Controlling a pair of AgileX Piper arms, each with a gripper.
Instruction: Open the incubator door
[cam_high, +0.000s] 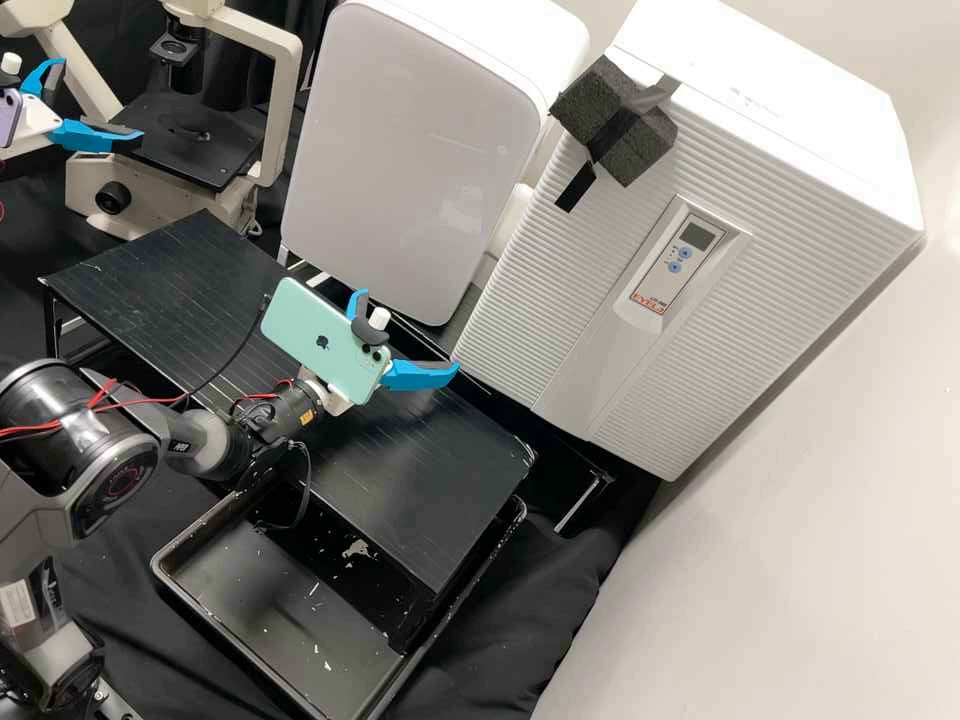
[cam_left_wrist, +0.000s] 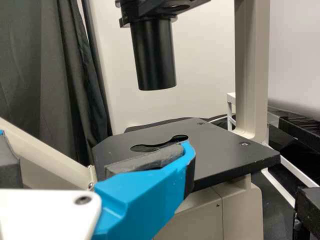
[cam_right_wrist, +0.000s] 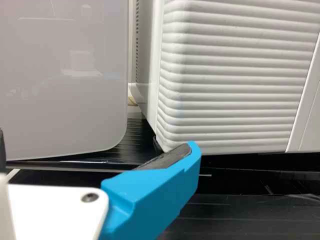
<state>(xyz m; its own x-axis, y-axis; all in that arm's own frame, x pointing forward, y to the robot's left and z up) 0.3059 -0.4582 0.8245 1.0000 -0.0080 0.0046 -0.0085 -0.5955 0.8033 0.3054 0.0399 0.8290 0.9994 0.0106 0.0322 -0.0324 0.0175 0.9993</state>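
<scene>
- Presently, door (cam_high: 640, 335): seemingly shut, 2 o'clock, high view.
- Right claw (cam_high: 408, 330): fingers apart, door's 8 o'clock.
- Left claw (cam_high: 98, 98): likewise, 10 o'clock.
- Advised: hook door's 9 o'clock edge, ease outward.

The place looks like a laboratory. A microscope (cam_high: 285, 100) with a flat black stage (cam_high: 215, 150) stands just ahead of the left gripper (cam_high: 100, 100). Beyond the right gripper (cam_high: 408, 330) are a ribbed white incubator (cam_high: 560, 270), with a small display (cam_high: 697, 235) and blue buttons (cam_high: 675, 267), and a smooth-fronted white cabinet (cam_high: 410, 150).
</scene>
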